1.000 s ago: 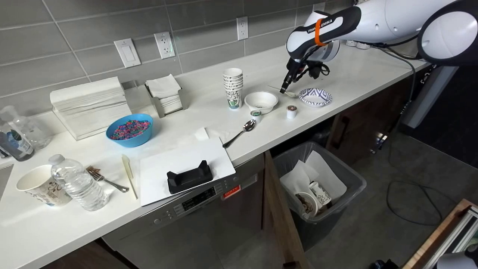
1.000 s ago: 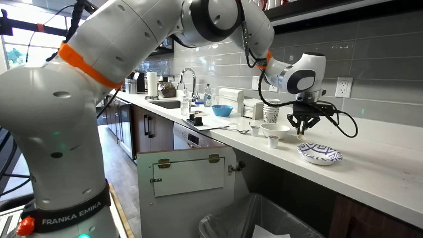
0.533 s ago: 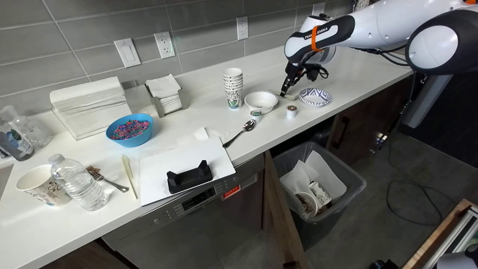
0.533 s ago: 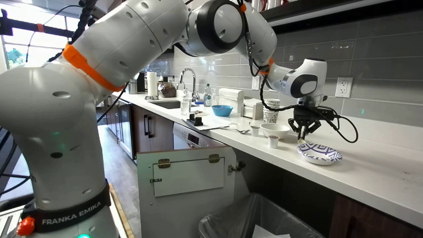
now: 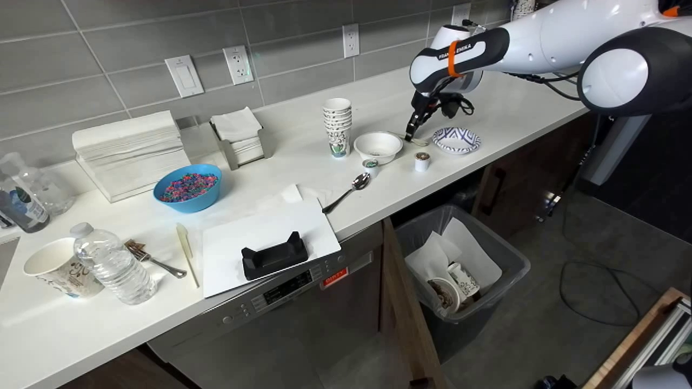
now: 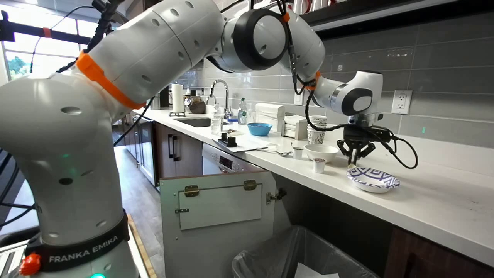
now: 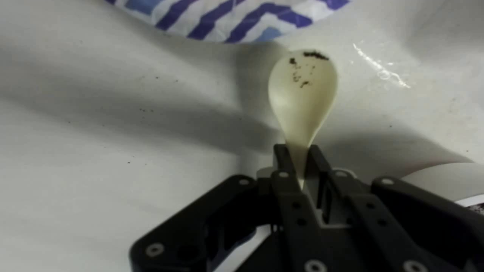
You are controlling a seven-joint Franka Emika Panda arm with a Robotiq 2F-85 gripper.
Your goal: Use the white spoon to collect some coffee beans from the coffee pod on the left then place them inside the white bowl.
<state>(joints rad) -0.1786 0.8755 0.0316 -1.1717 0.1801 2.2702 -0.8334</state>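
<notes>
My gripper (image 7: 297, 153) is shut on the white spoon (image 7: 298, 100), gripping it just behind the head. Dark specks lie near the tip of that head. In both exterior views the gripper (image 5: 409, 137) points down, low over the counter, between the white bowl (image 6: 321, 153) and a patterned bowl. Whether the spoon touches the counter I cannot tell. The left coffee pod (image 5: 371, 167) stands in front of the white bowl; its contents are hard to make out. Another pod (image 6: 319, 166), brown on top, stands to its right.
The patterned bowl (image 7: 242, 19) lies just beyond the spoon's tip. Stacked paper cups (image 5: 337, 129) rise behind the white bowl. A metal spoon (image 5: 348, 192) lies near the front edge, left of the pods. Below the counter is an open bin (image 5: 513, 270).
My gripper has come down toward the counter and shifted slightly, bringing the spoon lower beside the patterned bowl. Its hold on the spoon stays the same; bowls and pods have not moved.
</notes>
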